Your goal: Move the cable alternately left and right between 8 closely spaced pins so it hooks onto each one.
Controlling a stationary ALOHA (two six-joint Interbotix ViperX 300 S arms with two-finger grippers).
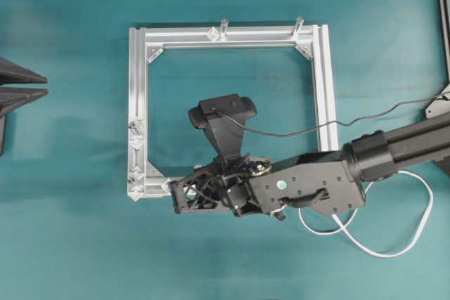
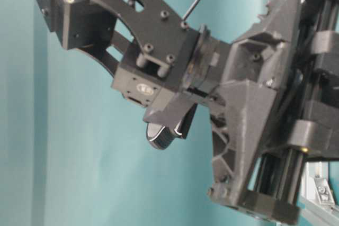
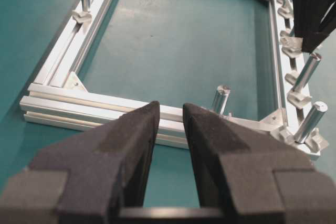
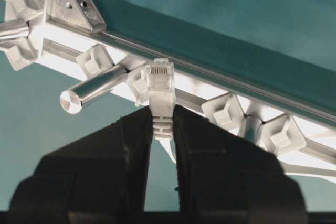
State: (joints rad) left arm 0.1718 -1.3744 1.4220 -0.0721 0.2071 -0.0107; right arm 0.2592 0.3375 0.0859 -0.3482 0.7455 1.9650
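From overhead, the right arm reaches across the teal surface [image 1: 70, 244] and its right end effector [image 1: 176, 198] sits at the lower left corner of the square aluminium frame [image 1: 138, 103], over the bottom rail where the pins [image 1: 135, 142] are grouped; the cable [image 1: 394, 247] trails behind the arm in a loose white loop on the surface, slack enough, I judge, to feed the weaving. At the left edge the left end effector [image 1: 17, 86] rests well away from the frame. The table-level view is filled by the black arm and wrist hardware, and neither cable nor pins can be made out there. The left wrist view shows the left end effector [image 3: 170, 129] spread with nothing between its pads, aimed at the frame as if waiting. The right wrist view tells the most: the right end effector [image 4: 161, 129] pinches the cable just behind its clear plug [image 4: 160, 85], so the plug stands out ahead like a needle tip, right up against the rail among the pins [image 4: 224, 112] and beside a metal post [image 4: 92, 92]. No pin looks hooked yet; threading appears about to begin.
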